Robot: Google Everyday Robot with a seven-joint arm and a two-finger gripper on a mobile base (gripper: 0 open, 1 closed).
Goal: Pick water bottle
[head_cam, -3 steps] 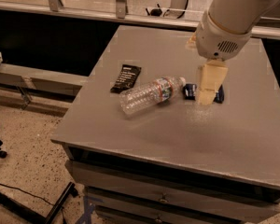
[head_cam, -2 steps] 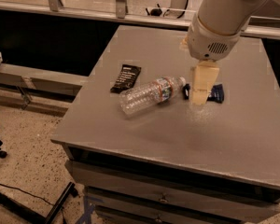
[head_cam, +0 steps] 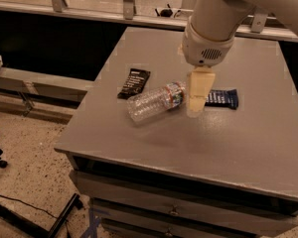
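The water bottle (head_cam: 154, 102) lies on its side on the grey table (head_cam: 188, 133), a clear ribbed bottle with a red-and-green label band near its neck. Its neck end points right and up and is hidden behind my gripper. My gripper (head_cam: 197, 107) hangs from the white arm just right of the bottle's neck end, its cream-coloured fingers (head_cam: 198, 90) pointing down well above the table top.
A black snack wrapper (head_cam: 134, 83) lies left of the bottle. A dark blue snack bar (head_cam: 222, 98) lies right of my gripper. The table's left edge and front edge drop to the floor. A railing runs along the back.
My gripper and arm have moved left, toward the bottle's neck end, now partly covering the blue snack bar's left end. The bottle and wrappers have not moved.
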